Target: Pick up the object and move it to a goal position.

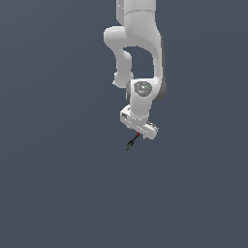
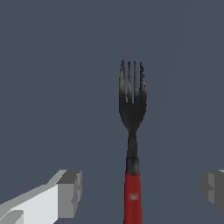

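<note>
Two grey fingertip pads (image 2: 70,192) of the white robot gripper (image 2: 142,192) stand wide apart in the wrist view, touching nothing. Between them lies a small dark metal fork with a red handle (image 2: 132,144), tines pointing away. In the exterior view the fork (image 1: 131,141) sits just beneath the gripper (image 1: 139,128) on the plain grey-blue floor (image 1: 58,184).

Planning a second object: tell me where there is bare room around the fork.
Bare grey surface lies on every side of the fork in the exterior view. The only crowded spot is at the fork itself, where the gripper sits, a finger on each side of the red handle.
</note>
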Available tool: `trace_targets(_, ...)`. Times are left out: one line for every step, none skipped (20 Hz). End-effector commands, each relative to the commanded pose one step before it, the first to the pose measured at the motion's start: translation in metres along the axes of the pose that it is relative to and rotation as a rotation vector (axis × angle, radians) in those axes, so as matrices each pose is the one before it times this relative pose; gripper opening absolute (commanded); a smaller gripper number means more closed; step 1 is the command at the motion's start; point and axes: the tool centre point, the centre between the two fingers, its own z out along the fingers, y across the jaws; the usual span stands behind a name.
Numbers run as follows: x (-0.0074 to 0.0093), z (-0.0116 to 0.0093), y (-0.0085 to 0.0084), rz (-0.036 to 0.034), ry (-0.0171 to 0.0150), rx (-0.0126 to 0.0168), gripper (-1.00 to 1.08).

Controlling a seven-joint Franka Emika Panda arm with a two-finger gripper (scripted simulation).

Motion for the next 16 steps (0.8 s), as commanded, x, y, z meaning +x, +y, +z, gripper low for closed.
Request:
trace_targets(-0.00061,0.00938,0.00045,0.00063,-0.00054,-0.00062,1.0)
trace_targets(-0.00007,0.00484,0.00023,0.00068,0.00009,0.00005,1.0)
trace_targets(-0.00007,0.00521,0.0002,0.00068,0.00009,0.00005,1.0)
trace_targets(-0.00025,0.00477,-0.00008,0.0,0.0,0.0,1.0)
trace_targets(0.00007,0.00409,0.00015,0.00068,0.00009,0.00006,1.0)
trace_targets(-0.0001,0.00354,-0.00014,0.0,0.0,0.0,1.0)
trace_targets(0.00014,0.00289,0.00003,0.00048,0.00007,0.00007,1.0)
trace_targets(0.00001,0.00237,-0.00016,0.0,0.0,0.0,1.0)
trace_targets(0.00004,0.00181,-0.00016,0.0,0.0,0.0,1.0)
trace_targets(0.00005,0.00127,-0.00013,0.0,0.0,0.0,1.0)
trace_targets(0.00004,0.00075,-0.00009,0.0,0.0,0.0,1.0)
trace_targets(0.00002,0.00025,-0.00003,0.0,0.0,0.0,1.0)
trace_targets(0.0,0.0,0.0,0.0,0.0,0.0,-1.0)
trace_targets(0.0,0.0,0.0,0.0,0.0,0.0,-1.0)
trace_targets(0.0,0.0,0.0,0.0,0.0,0.0,-1.0)
trace_targets(0.0,0.0,0.0,0.0,0.0,0.0,-1.0)
